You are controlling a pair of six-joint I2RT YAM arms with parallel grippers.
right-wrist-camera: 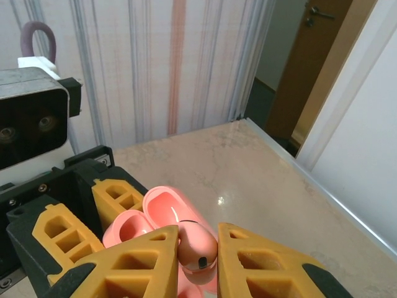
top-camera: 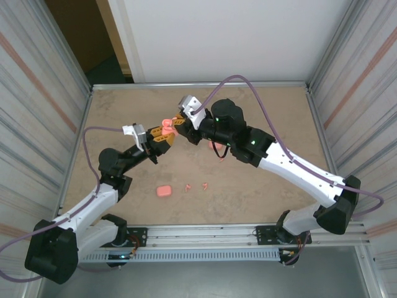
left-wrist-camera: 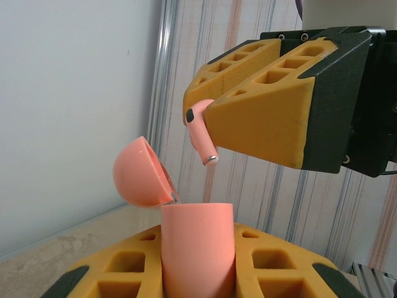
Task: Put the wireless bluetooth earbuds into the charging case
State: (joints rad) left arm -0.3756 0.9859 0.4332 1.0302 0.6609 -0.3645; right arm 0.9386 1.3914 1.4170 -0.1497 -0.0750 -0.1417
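Though near the case [left-wrist-camera: 197, 214] rim, the earbud [left-wrist-camera: 201, 138] hangs clear.

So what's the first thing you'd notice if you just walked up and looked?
The two arms meet in mid-air over the table. The right tool pinches a tiny pink earbud just above an open pink charging case, which the left tool holds upright. Nearer the arms' bases, a closed pink case and two loose earbuds lie on the table.
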